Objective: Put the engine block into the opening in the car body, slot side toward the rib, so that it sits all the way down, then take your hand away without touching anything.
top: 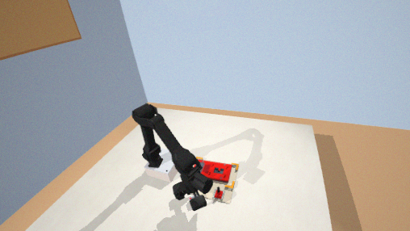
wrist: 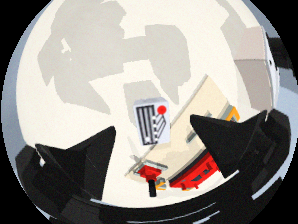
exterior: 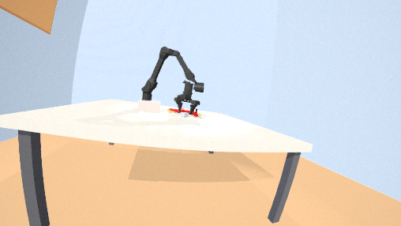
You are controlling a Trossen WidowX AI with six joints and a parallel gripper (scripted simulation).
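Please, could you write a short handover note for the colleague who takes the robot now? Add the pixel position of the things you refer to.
Gripper [exterior: 186, 112] [wrist: 152, 129]: open, holding nothing, above the engine block.
Engine block [exterior: 184, 114] [wrist: 152, 123]: gray, on the table beside the beige board [top: 228, 195] [wrist: 204, 101], not in the car.
Car body [top: 226, 173] [wrist: 196, 176]: red, on the board.
Done: no insertion.
Left: grasp block, turn slot side toward rib, seat fully, release, withdraw without contact. Rib: cannot identify.

The pale table [top: 282, 161] [exterior: 237, 136] [wrist: 37, 105] bears the engine block [exterior: 184, 114] [wrist: 153, 122], cream board [top: 227, 199] [wrist: 186, 122] and arm's base [top: 159, 174] [exterior: 149, 106] [wrist: 251, 75].
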